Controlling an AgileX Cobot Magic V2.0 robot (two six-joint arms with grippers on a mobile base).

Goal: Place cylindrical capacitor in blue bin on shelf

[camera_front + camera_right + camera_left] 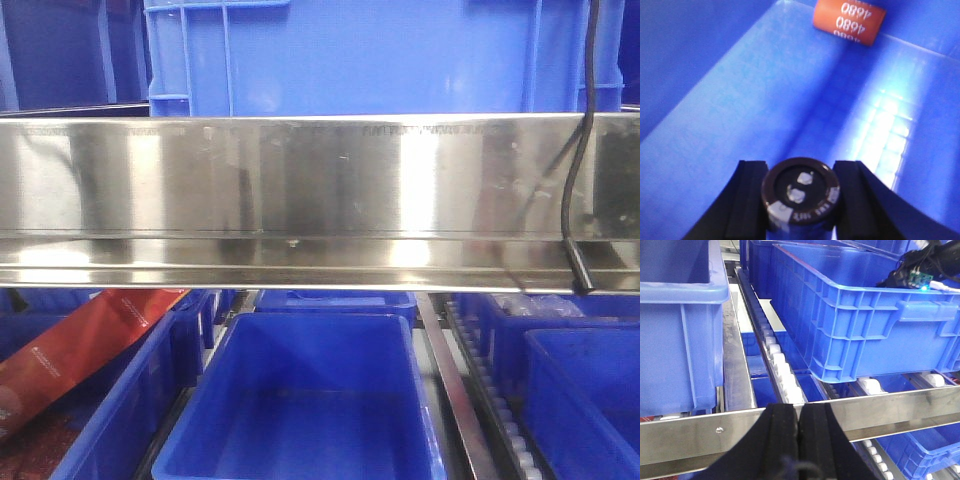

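Item: cylindrical capacitor (800, 197), clamped terminals-up between the right gripper (800, 200) pads, poised inside the blue bin (740, 100) on the shelf (320, 190) for release, orange part (850, 21) at far wall; left gripper (799, 440) clenched empty, parked at rail.

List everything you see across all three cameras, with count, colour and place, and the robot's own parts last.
Cylindrical capacitor: one, black with silvery terminals, clamped in the right hand.
Orange labelled cylinder: one, printed 4680, far end of the bin floor.
Blue plastic bins: several, on the shelf tiers.
Stainless steel shelf rail: one, shiny, across the front view.
Red packet: one, lower left bin.
Left hand: black pads together, empty.
Right hand: black, inside a blue bin.
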